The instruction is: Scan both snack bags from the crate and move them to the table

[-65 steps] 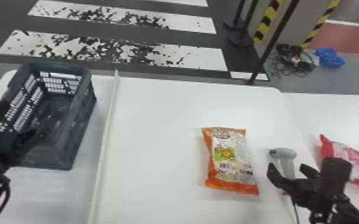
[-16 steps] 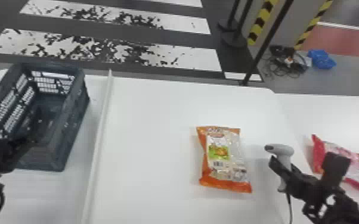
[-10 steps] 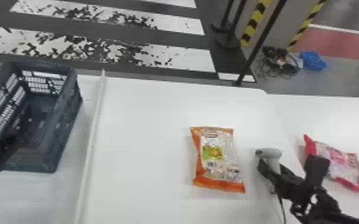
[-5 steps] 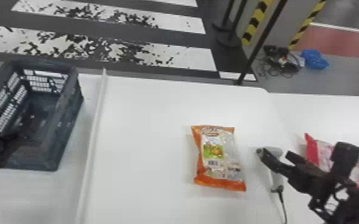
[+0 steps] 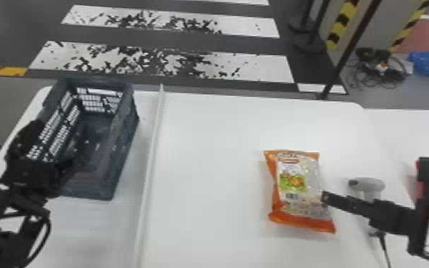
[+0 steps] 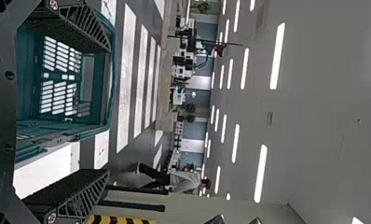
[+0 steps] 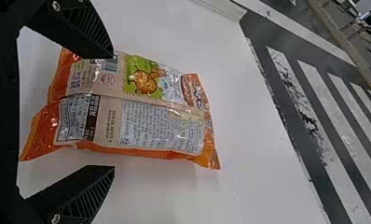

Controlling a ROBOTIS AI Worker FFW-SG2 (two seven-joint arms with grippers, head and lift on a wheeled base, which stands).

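In the head view my right gripper (image 5: 331, 200) is at the right edge of the orange snack bag (image 5: 297, 189), which lies flat on the table. In the right wrist view, the open right gripper (image 7: 113, 111) has its fingers apart, with the orange bag (image 7: 146, 126) spanning beyond them, barcode side up. The grey scanner (image 5: 366, 184) is partly hidden behind the right arm. A pink-red snack bag (image 5: 419, 185) shows behind that arm at the right. My left gripper (image 5: 69, 162) is over the dark crate (image 5: 124, 142); in the left wrist view the left gripper (image 6: 108, 109) is open, facing the crate (image 6: 95, 88).
A raised white strip (image 5: 149, 160) crosses the table (image 5: 210, 149) between crate and orange bag. The scanner's cable (image 5: 384, 246) runs down toward the near edge. Beyond the far edge stands a dark post (image 5: 352, 46).
My right gripper has moved left, away from the scanner, to the orange bag. The head view has turned left, so the table's contents sit farther right in it. The left arm has kept its place by the crate.
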